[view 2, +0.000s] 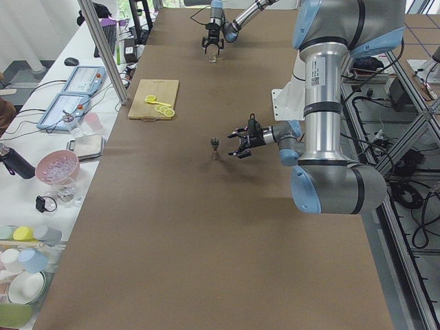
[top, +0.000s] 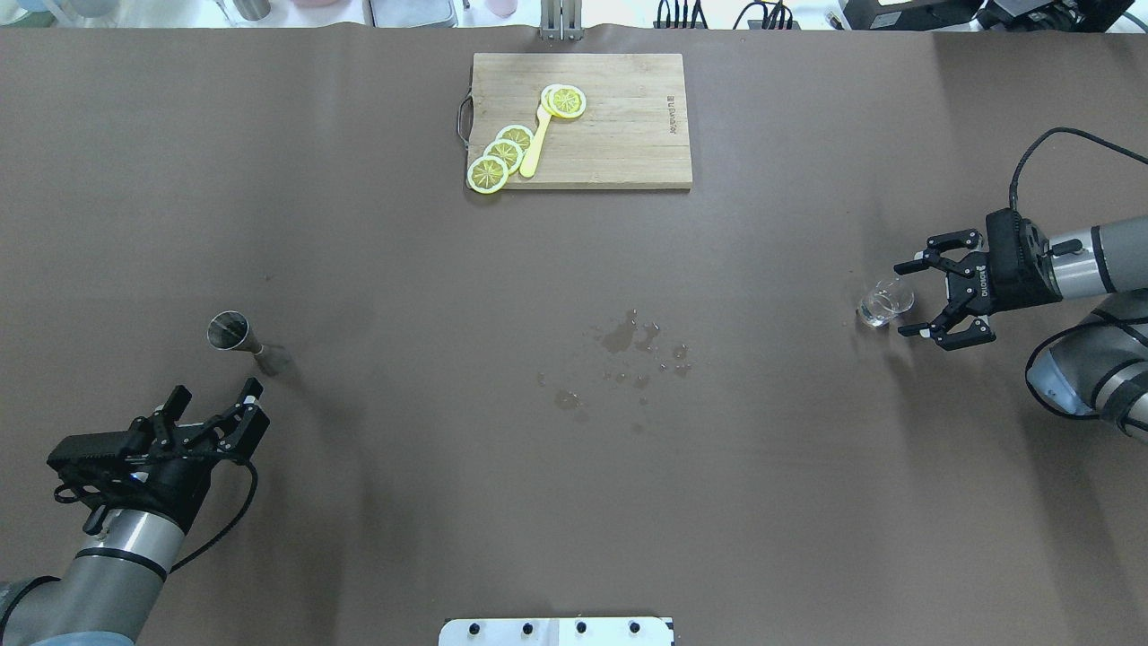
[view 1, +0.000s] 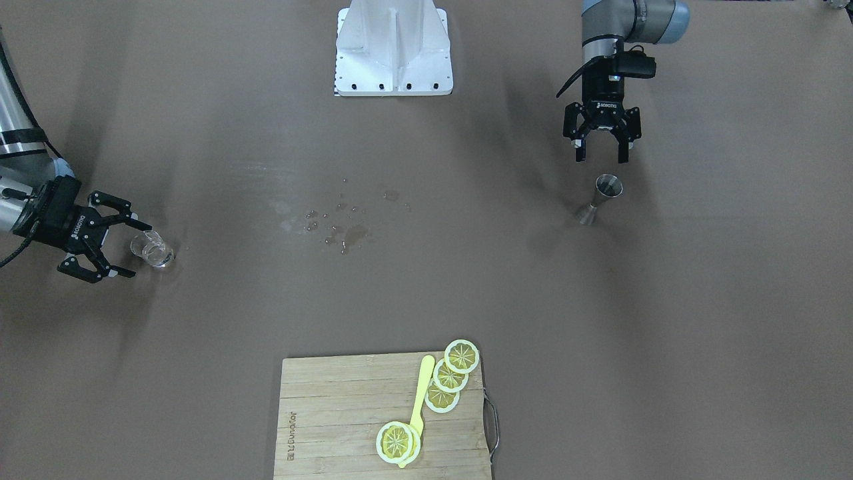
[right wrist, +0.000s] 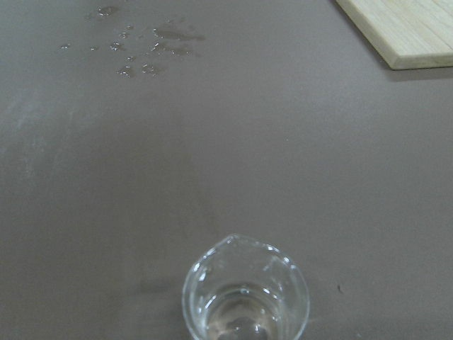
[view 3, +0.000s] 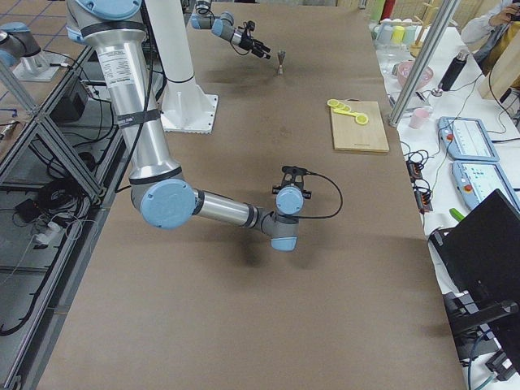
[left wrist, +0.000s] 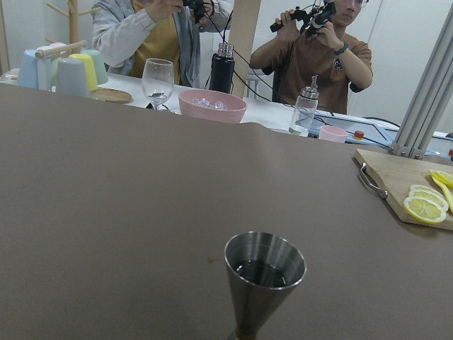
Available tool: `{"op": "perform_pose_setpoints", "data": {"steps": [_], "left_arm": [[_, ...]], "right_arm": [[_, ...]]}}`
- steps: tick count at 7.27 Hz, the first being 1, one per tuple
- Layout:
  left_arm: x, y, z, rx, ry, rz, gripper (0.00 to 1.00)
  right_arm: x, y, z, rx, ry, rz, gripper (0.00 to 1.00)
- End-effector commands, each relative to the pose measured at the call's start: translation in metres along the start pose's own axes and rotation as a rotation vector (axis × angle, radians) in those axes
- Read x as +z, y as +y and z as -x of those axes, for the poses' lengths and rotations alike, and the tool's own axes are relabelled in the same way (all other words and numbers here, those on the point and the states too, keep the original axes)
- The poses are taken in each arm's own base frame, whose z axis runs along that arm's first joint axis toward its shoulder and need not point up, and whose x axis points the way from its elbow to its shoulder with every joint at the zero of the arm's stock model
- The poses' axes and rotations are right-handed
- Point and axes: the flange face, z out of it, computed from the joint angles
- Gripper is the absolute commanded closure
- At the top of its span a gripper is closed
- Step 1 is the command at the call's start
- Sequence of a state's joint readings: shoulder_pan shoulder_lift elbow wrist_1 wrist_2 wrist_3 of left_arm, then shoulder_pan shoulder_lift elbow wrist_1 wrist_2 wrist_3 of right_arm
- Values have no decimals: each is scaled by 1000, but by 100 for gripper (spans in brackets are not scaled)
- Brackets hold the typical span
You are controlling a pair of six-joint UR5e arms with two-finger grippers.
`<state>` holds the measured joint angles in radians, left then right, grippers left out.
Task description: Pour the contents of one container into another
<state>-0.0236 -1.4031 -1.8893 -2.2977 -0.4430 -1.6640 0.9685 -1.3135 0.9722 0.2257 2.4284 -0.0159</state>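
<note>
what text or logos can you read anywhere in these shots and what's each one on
"ROBOTIQ": white print on the black body of the left gripper.
"ROBOTIQ": the same print on the right gripper.
Brand mark burned into the cutting board: too blurred to read.
White sticker on the left arm's upright link: too small to read.
The jigger and the glass cup: no markings visible.

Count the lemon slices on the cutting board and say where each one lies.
4. Three overlap in a row beside the yellow utensil: first slice, second slice, third slice. The fourth slice lies at the utensil's other end; another may hide beneath it.
</note>
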Motion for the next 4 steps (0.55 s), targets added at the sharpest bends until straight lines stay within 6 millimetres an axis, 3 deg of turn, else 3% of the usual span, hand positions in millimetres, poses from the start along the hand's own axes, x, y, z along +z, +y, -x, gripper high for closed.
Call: {"op": "perform_pose_setpoints", "data": {"steps": [1,2,4], "left_arm": [[5,10,-11,-8,4,-3,3],[8,6,-9,-7,0,-27,3],[24,22,-9,8,-18,-47,3]], "right_arm": [[3,-1,1,0,-3,-1,6],[4,-1,2,1,-7,-1,5],[7,-6,0,1,-7,-3,5]]}}
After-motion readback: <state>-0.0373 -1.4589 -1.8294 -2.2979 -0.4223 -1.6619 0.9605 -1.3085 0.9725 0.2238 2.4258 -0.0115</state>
